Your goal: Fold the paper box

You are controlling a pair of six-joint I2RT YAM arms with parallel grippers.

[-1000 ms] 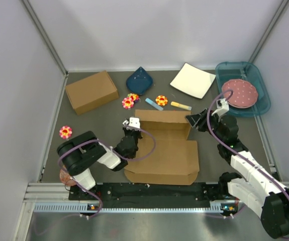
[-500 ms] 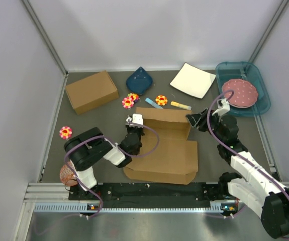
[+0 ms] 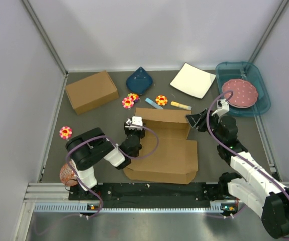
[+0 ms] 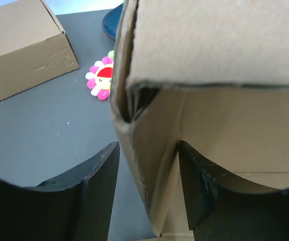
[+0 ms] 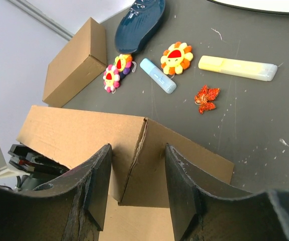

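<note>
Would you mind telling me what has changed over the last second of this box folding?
The left gripper shifted slightly toward the far side, then opened, letting go of the left wall of the shallow brown cardboard mailer box, which it now straddles. The right gripper stays clamped on the far right corner; the box itself has barely moved.

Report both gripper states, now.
Left gripper: open, astride the paper box wall.
Right gripper: astride its far corner; grip cannot be told.

Pale walls (image 3: 159, 30), dark grey tabletop (image 3: 104, 125)
</note>
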